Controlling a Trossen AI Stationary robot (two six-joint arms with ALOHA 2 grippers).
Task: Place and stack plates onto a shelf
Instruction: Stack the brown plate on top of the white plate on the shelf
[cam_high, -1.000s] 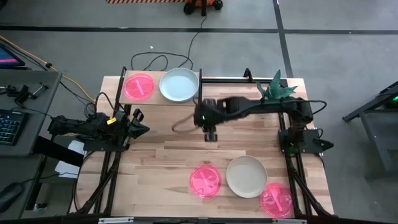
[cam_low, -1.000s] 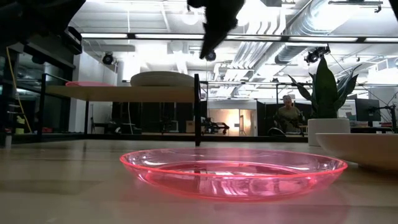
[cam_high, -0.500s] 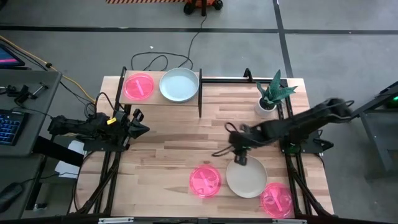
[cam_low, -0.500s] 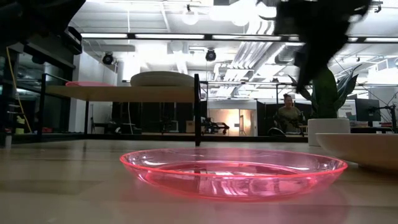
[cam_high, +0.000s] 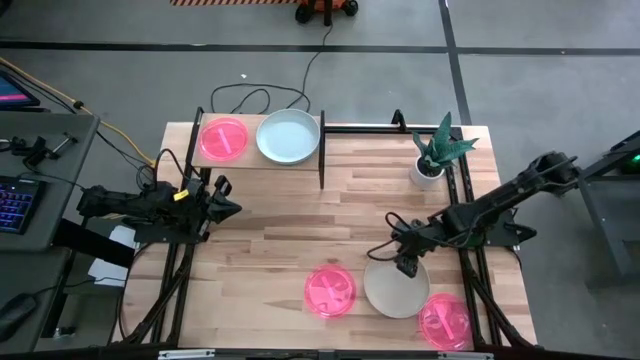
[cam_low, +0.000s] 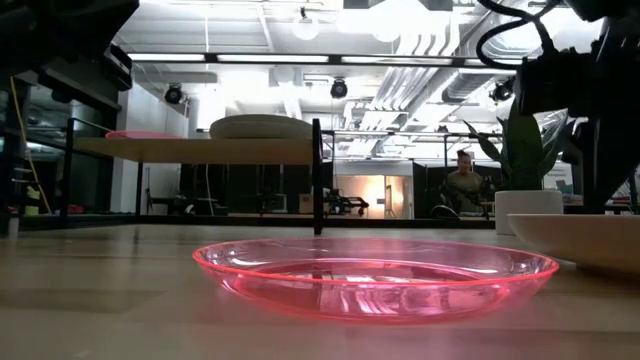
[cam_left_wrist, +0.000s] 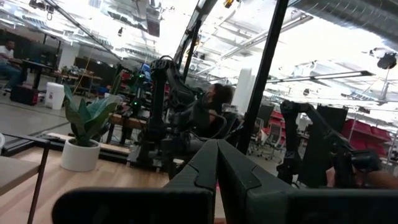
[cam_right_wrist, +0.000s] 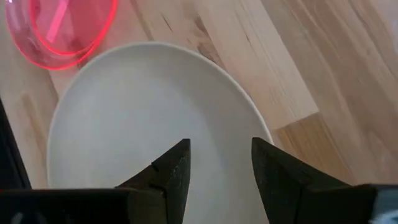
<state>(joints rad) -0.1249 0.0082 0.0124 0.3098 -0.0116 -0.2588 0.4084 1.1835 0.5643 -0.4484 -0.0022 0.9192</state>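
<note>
Fingers (cam_right_wrist: 177, 168) of my right gripper (cam_high: 405, 266) stand parted over the far rim of the round cream-beige plate (cam_high: 393, 288), which lies on the plank tabletop (cam_high: 270, 240) between two translucent pink plates (cam_high: 329, 291). My left gripper (cam_high: 226, 209) waits pinched shut near the light wooden shelf (cam_high: 262, 163).

Two dark, jointed arms with looping black cables; left arm (cam_high: 150, 205) bears a yellow mark; tapered black fingers (cam_right_wrist: 174, 171).
</note>
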